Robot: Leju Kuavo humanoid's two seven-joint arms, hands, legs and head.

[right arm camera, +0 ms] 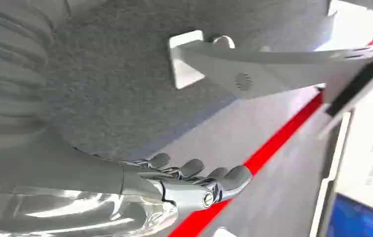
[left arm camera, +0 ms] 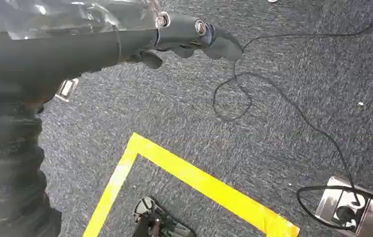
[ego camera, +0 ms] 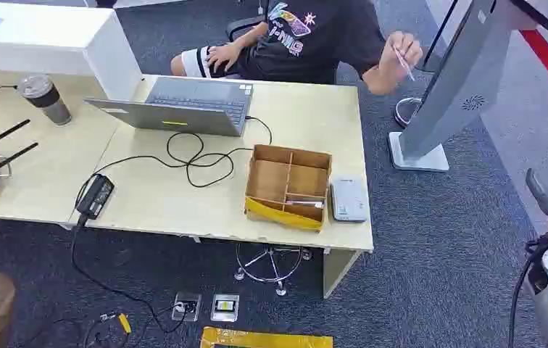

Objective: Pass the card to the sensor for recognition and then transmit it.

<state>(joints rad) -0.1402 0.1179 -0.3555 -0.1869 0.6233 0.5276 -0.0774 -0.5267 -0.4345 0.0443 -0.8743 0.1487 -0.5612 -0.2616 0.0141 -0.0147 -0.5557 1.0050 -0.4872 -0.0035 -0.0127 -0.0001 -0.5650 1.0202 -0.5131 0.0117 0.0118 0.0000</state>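
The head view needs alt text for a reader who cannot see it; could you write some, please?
A divided cardboard box and a grey card reader sit beside each other on a pale desk, behind them a laptop and a seated person.

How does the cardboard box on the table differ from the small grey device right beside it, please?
The cardboard box is brown, open-topped and split into compartments; the grey device is a flat, closed slab. The cardboard box is clearly larger and has a yellow front face; the grey device is plain. Both sit at the table edge nearest the robot.
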